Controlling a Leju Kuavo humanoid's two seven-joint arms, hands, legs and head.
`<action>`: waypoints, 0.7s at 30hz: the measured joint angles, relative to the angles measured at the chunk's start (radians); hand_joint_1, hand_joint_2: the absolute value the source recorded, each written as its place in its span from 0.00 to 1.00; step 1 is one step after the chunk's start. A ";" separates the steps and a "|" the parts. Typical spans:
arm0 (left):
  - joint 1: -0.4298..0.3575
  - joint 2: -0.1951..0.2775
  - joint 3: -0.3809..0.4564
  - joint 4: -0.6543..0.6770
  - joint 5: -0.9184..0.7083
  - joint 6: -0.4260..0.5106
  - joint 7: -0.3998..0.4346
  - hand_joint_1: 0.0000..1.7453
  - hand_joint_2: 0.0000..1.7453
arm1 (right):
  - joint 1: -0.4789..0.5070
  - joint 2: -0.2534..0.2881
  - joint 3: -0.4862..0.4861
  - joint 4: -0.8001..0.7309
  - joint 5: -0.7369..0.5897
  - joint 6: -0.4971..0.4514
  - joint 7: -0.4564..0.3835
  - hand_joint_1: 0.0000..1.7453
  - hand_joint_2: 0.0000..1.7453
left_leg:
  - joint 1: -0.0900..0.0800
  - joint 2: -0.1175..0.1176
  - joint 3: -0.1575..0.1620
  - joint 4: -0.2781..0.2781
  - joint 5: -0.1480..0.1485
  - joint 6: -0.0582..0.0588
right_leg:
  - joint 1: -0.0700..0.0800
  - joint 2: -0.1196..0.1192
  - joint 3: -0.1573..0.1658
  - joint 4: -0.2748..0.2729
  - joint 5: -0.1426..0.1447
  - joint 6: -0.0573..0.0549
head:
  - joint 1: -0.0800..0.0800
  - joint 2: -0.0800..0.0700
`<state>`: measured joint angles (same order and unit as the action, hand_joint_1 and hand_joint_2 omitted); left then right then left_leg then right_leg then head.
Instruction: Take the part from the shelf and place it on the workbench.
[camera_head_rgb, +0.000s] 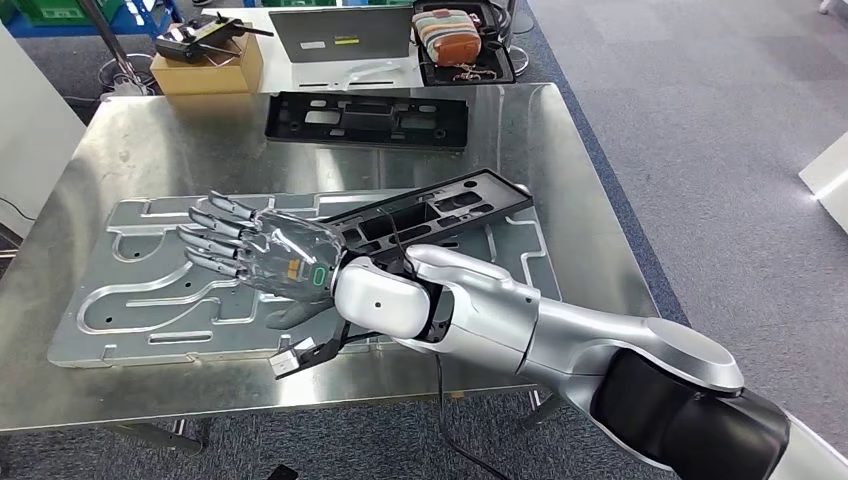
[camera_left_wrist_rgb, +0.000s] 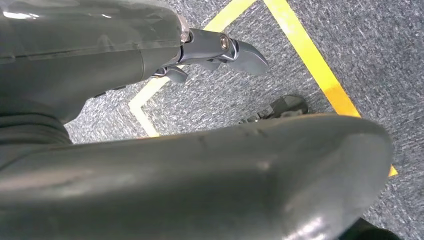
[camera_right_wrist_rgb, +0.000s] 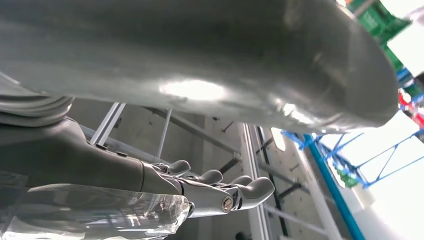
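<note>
**Right hand over bench, part set down**

Right hand (camera_head_rgb: 262, 258) hovers palm-down, fingers (camera_head_rgb: 212, 242) spread, holding nothing. Black moulded plastic part (camera_head_rgb: 440, 212) lies just behind its wrist, resting on the grey aluminium fixture plate (camera_head_rgb: 140, 290) atop the steel workbench (camera_head_rgb: 100, 150). Placement appears done; withdrawal remains. Left hand (camera_left_wrist_rgb: 220, 50) hangs over carpet, grip unclear.

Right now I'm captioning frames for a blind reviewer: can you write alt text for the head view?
The robot's right hand, fingers spread and holding nothing, hovers over a grey metal plate on a steel workbench. A black plastic part lies tilted across that plate; a second black part lies further back.
</note>
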<state>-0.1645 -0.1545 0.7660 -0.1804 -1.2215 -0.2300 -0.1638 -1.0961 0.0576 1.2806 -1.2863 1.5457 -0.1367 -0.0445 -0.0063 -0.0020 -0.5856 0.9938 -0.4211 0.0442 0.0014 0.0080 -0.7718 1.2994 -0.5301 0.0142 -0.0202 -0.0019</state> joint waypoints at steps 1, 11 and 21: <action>0.000 0.000 0.000 0.000 -0.001 -0.003 0.001 0.00 0.00 | 0.002 -0.005 0.000 0.000 0.000 0.002 0.000 0.00 0.00 | 0.000 0.000 -0.001 0.002 -0.001 -0.001 | -0.002 -0.001 0.013 -0.017 0.018 -0.001 | 0.000 0.000; 0.002 -0.005 0.000 0.000 -0.004 -0.009 0.009 0.00 0.00 | 0.003 -0.028 -0.007 -0.023 -0.001 0.011 -0.009 0.00 0.00 | -0.001 -0.003 -0.035 0.066 -0.055 -0.046 | -0.005 -0.009 0.160 -0.314 0.127 -0.041 | 0.000 0.000; -0.003 -0.010 0.000 0.000 -0.010 -0.012 0.016 0.00 0.00 | 0.027 -0.030 -0.009 -0.028 -0.002 0.033 -0.007 0.00 0.00 | 0.028 -0.007 0.033 0.036 -0.055 -0.083 | -0.014 -0.008 0.115 -0.274 0.140 -0.018 | 0.000 0.000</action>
<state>-0.1670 -0.1640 0.7660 -0.1804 -1.2318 -0.2424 -0.1481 -1.0693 0.0273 1.2712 -1.3141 1.5434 -0.1038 -0.0518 0.0221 -0.0088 -0.5530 1.0298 -0.4763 -0.0391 -0.0130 0.0005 -0.6563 1.0251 -0.3906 -0.0033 -0.0205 -0.0019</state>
